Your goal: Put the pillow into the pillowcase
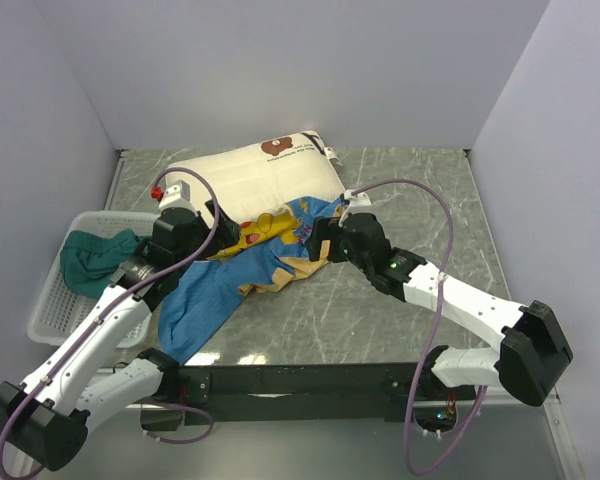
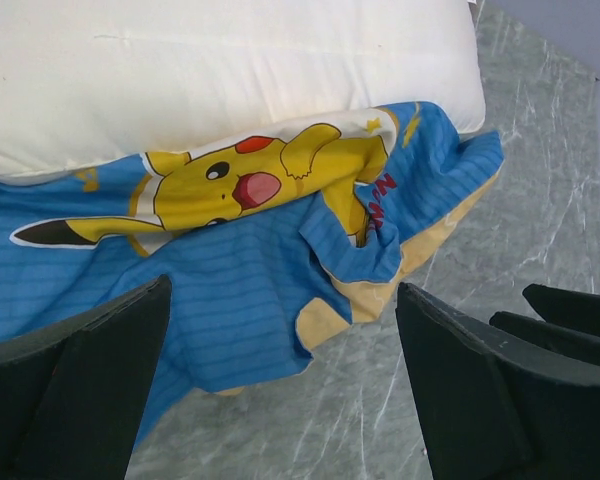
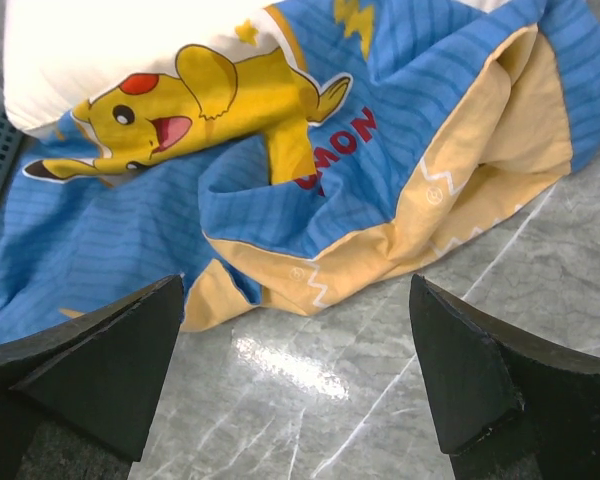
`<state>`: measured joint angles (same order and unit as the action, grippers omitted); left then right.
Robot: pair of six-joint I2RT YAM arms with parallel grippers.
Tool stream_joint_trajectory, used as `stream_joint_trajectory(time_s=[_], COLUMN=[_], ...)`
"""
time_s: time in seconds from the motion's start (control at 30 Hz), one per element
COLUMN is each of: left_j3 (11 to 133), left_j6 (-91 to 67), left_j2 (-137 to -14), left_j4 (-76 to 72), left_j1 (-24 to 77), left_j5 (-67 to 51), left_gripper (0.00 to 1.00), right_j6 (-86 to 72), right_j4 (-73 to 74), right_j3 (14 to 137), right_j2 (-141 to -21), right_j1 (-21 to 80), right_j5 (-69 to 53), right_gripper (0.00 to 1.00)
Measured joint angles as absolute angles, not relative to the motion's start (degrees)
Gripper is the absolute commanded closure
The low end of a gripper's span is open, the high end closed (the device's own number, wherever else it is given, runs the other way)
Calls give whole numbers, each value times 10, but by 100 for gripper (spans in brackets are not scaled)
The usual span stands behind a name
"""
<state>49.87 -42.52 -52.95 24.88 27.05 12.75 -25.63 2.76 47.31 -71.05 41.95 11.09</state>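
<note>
Pillow [image 1: 255,175] lies upper centre, outside the pillowcase [image 1: 220,290], its near edge resting on the crumpled cloth. Left gripper [image 2: 280,380] and right gripper [image 3: 295,370] hover spread and empty above the case's folded rim, probably to find the opening; which fold is the mouth is unclear. The table [image 1: 420,200] offers room at right; a basket [image 1: 50,300] crowds the left.

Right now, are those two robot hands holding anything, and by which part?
Nothing is held. The left hand and the right hand are both open above the pillowcase, with nothing between their fingers.
</note>
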Motion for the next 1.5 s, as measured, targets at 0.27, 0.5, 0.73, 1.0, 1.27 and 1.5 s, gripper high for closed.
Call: stream_joint_trajectory(time_s=[0.27, 0.5, 0.73, 1.0, 1.27, 1.5], left_j3=[487, 423, 339, 305, 322, 388], left_j6=[-415, -431, -475, -519, -533, -513], left_j2=[-512, -496, -502, -580, -658, -649], left_j4=[249, 243, 230, 185, 173, 186], left_j1=[270, 276, 348, 425, 437, 437], left_j5=[112, 112, 128, 166, 242, 306], left_gripper=[1, 1, 1, 6, 56, 99], right_j6=[-256, -256, -265, -278, -295, -305], right_j4=[31, 30, 30, 25, 26, 49], right_j3=[473, 485, 517, 583, 653, 661], right_j2=[-717, -751, -833, -939, -1026, -1000], right_j1=[420, 413, 288, 257, 257, 235], right_j5=[113, 120, 69, 39, 15, 6], right_gripper=[0, 0, 4, 11, 57, 100])
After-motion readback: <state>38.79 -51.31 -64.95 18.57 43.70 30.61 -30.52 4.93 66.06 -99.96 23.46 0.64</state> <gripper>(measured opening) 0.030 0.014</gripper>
